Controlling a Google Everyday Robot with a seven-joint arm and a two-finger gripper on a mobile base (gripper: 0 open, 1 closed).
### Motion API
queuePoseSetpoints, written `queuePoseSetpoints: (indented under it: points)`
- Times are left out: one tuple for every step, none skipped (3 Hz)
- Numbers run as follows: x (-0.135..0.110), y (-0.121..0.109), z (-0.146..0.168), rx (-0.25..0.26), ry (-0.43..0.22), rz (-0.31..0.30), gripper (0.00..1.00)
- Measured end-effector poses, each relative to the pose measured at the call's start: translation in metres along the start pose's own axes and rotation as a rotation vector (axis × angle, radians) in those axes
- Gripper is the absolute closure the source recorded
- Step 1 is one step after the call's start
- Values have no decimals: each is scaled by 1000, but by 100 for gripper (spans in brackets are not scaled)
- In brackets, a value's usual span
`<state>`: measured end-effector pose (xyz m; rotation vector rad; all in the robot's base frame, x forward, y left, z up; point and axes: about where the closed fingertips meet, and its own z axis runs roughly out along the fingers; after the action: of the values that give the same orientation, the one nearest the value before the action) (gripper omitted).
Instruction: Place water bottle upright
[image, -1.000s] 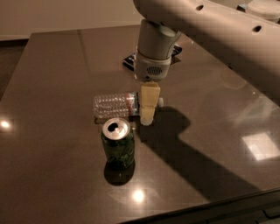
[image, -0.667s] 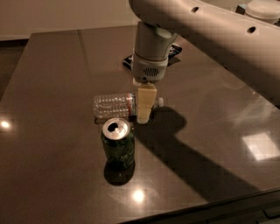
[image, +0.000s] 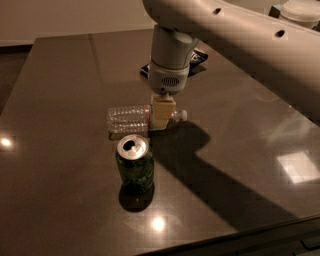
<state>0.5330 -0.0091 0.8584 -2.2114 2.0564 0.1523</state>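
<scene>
Clear-plastic water bottle (image: 129, 119) lies flat on the table (image: 60, 90); the gripper (image: 163, 113) sits at its neck (clamped or not, I cannot tell). Seemingly the grasp step; next needs a firm hold, then tipping upright.

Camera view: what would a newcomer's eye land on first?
The big pale robot arm sweeps in from the upper right, its hand down at the small clear ribbed plastic water bottle, which lies on its side mid-table. Just in front of it, a green soda can stands upright on the dark glossy table.
</scene>
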Motion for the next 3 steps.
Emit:
queuePoseSetpoints:
  points:
    - [1,-8,-12,38,7,-26,88]
    - [0,-22,-36,128,12,-108,100]
    - [-3,-37,-63,221,1,-244,100]
